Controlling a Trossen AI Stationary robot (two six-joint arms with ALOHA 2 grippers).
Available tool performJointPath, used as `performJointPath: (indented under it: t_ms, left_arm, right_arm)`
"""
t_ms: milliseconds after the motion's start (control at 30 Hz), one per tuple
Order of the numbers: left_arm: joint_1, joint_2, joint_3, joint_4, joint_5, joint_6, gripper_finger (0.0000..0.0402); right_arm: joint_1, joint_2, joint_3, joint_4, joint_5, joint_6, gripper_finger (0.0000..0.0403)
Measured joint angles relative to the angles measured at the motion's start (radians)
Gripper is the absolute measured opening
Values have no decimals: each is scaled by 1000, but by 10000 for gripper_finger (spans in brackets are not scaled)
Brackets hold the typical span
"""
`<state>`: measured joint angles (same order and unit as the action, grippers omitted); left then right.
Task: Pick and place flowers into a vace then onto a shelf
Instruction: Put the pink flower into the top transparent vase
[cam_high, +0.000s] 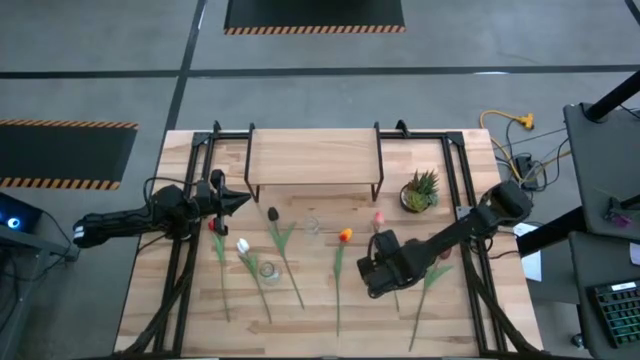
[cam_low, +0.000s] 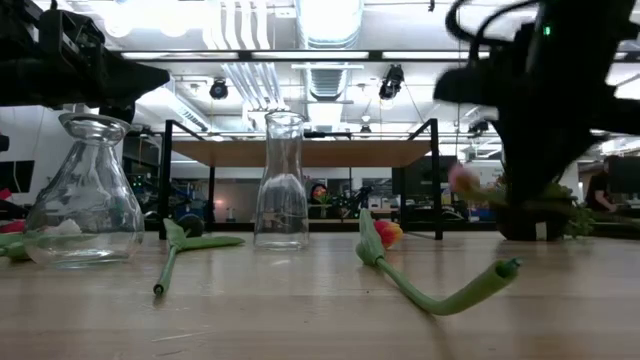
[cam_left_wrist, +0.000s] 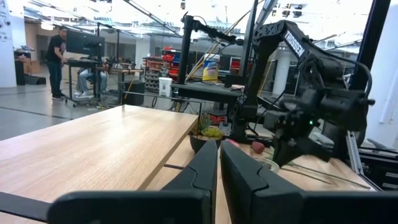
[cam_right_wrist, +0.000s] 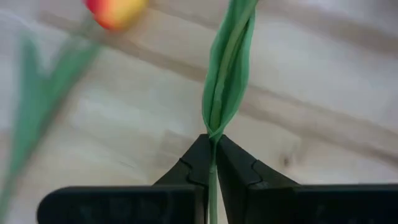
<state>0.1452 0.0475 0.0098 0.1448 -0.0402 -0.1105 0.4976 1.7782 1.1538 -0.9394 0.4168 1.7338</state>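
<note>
Several tulips lie on the table: red (cam_high: 212, 226), white (cam_high: 243, 245), dark maroon (cam_high: 272, 213), orange-yellow (cam_high: 345, 236) and one at the right (cam_high: 440, 256). My right gripper (cam_high: 380, 272) is shut on the stem of the pink tulip (cam_high: 378, 217). In the low view the pink head (cam_low: 462, 180) shows above the tabletop. Two clear glass vases (cam_high: 312, 226) (cam_high: 268, 270) stand among the flowers. The shelf (cam_high: 313, 155) stands at the table's far side. My left gripper (cam_high: 240, 200) hovers shut at the left, holding nothing. My right gripper pinches the pink tulip's thin green stem (cam_right_wrist: 213, 171) between its two fingers, just below the base of a long leaf (cam_right_wrist: 227, 68). The fingers slant steeply down from above. The stem runs along the seam between them and comes out past the tips.
A small spiky potted plant (cam_high: 420, 190) stands right of the shelf. Black frame rails (cam_high: 470, 200) run along both sides of the table. The orange-yellow tulip's stem end (cam_low: 505, 268) curls up off the wood near the front.
</note>
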Motion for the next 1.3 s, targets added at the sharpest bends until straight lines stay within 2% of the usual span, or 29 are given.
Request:
performJointPath:
  t_ms: [233, 433, 667, 867, 1200, 1300]
  left_arm:
    - [0, 0, 0, 0, 0, 0, 4]
    - [0, 0, 0, 1, 0, 0, 4]
    - [0, 0, 0, 1, 0, 0, 4]
    - [0, 4, 0, 1, 0, 0, 4]
    - [0, 4, 0, -8, 0, 0, 4]
    - [0, 5, 0, -6, 0, -1, 4]
  right_arm:
    - [0, -79, 0, 15, 171, -163, 12]
    - [-3, -155, 2, 83, 239, -353, 12]
    - [-25, -207, 2, 242, 242, -773, 12]
    - [-90, -217, 2, 395, 267, -1080, 12]
    - [-223, -255, 2, 577, 266, -1388, 12]
    - [-257, -266, 2, 641, 220, -1444, 12]
